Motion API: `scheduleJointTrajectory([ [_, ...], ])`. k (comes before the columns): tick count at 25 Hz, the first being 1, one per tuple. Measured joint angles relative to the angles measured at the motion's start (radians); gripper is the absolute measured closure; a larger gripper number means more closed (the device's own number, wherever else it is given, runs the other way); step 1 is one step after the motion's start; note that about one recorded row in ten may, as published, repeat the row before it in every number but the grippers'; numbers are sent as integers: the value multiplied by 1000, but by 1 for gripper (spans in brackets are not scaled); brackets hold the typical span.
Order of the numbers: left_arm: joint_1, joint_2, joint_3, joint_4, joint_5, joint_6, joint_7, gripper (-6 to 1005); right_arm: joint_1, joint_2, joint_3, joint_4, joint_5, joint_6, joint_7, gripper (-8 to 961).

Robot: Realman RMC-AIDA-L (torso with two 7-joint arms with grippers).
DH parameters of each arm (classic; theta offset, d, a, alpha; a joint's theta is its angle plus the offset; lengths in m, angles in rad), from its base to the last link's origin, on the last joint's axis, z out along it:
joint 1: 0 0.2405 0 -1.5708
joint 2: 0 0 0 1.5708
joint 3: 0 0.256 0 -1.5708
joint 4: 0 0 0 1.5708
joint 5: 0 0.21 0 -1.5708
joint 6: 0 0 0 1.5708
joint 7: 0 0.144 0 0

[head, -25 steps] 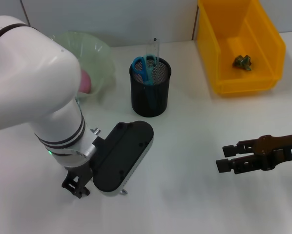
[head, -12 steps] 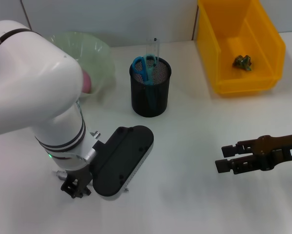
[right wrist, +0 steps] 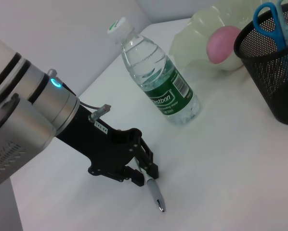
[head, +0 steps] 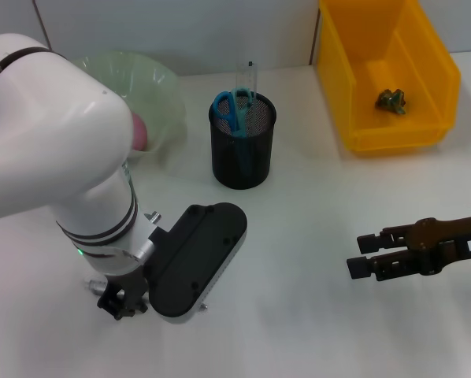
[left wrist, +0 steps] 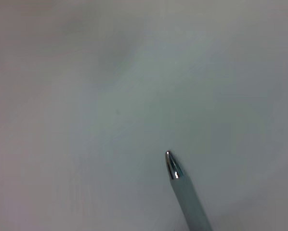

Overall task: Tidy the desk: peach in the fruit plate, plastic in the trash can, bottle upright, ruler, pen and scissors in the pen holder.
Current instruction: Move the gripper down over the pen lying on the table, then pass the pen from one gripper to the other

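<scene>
since pretty much everything else looks sorted, down to the last item now. matte pink ball of a peach [right wrist: 220, 42] sitting in the pale green translucent scalloped fruit plate [head: 161, 87], scrunched greenish bit of plastic [head: 392, 100] lying in the bright yellow rectangular trash can [head: 436, 63], clear water bottle with white cap and green label [right wrist: 158, 79] standing upright just beyond the left gripper. light blue-handled scissors [head: 231, 109] and clear transparent plastic ruler [head: 250, 77] already poking out of the black wire mesh pen holder [head: 242, 150]. only the slim grey and silver pen [right wrist: 154, 192] left to go, by the look of it.

left gripper [right wrist: 145, 174] down low over the plain white desk [head: 314, 228], fingers pinched on the pen's upper end, metallic tip pointing out and down, right at the surface; can't tell whether touching. pen holder well off, past the bottle side of that gripper.

right gripper [head: 365, 256] hanging idle well apart, fingers parted and gripping nothing.
</scene>
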Motion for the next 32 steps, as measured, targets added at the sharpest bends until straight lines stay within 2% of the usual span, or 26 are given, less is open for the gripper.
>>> scheduleJointTrajectory([
  [13,7,0,4,3,8,1,-5,864,2,0,0,0,-7,0,0,147],
  [19,7,0,-2,11,4,13,-8,862,2,0,0,0,-9,0,0,147],
  [25,12,0,-26,73,-3,55,-25,860,3,1,0,0,-9,-1,-4,147],
  [27,23,0,-65,140,-4,75,-36,860,8,7,0,0,-9,-5,-10,147],
  [29,23,0,-65,140,-4,75,-36,859,11,11,-7,0,-9,-5,-20,147],
  [32,23,0,-118,179,-20,97,-58,858,15,12,-19,0,-9,-3,-33,147],
])
